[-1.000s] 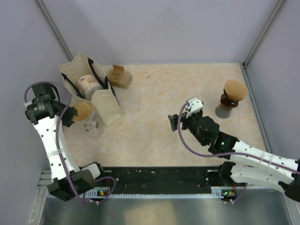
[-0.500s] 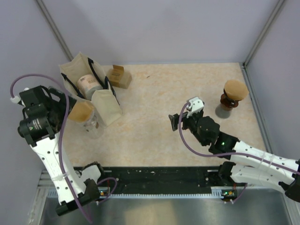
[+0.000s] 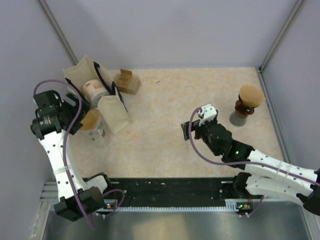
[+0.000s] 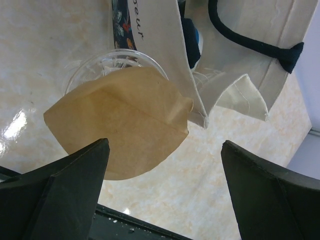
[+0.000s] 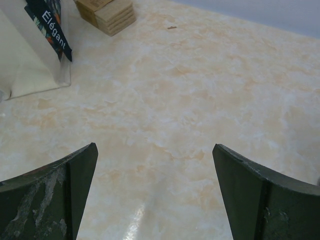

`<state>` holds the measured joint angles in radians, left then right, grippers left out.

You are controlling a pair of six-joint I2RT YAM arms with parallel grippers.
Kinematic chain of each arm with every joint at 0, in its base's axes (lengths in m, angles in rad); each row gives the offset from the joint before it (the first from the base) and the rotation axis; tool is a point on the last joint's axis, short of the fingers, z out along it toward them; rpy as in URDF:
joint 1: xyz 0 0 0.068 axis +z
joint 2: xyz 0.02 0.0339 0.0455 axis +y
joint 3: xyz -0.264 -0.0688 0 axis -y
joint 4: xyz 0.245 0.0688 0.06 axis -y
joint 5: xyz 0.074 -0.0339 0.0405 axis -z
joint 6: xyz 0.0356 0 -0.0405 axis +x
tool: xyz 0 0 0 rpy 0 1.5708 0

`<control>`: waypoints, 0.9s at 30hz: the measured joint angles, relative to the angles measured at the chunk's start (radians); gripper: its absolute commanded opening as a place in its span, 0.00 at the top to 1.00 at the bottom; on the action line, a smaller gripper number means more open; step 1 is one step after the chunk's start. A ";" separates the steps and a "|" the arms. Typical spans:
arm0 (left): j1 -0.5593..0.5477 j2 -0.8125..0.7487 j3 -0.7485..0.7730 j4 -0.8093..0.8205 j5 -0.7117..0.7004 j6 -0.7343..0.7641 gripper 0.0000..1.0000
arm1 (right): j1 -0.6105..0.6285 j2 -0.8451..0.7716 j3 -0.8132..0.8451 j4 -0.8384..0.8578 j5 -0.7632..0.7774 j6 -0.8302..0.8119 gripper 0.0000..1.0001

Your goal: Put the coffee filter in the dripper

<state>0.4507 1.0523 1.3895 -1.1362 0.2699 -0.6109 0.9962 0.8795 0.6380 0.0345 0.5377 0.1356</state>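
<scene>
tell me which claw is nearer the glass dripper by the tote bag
Left. The left claw hovers right by the glass dripper; the right claw is far off, mid-table.

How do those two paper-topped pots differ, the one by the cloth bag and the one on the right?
The left pot is clear glass; the right pot has a brown middle over a clear glass base. The left pot stands against the cloth bag; the right pot stands alone. The open left gripper hovers over the left pot; the open right gripper is away from the right pot, over the table. Both carry a tan paper filter.
</scene>
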 measured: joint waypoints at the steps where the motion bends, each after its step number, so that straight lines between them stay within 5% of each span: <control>1: 0.000 0.005 -0.008 0.013 -0.001 0.000 0.01 | 0.000 0.000 0.000 0.000 0.000 0.000 0.01; 27: 0.000 0.087 -0.128 0.220 0.003 0.019 0.01 | -0.003 0.020 -0.001 0.004 0.001 -0.031 0.01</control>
<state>0.4507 1.1397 1.2613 -0.9157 0.2729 -0.5915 0.9936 0.8997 0.6373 0.0383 0.5385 0.1043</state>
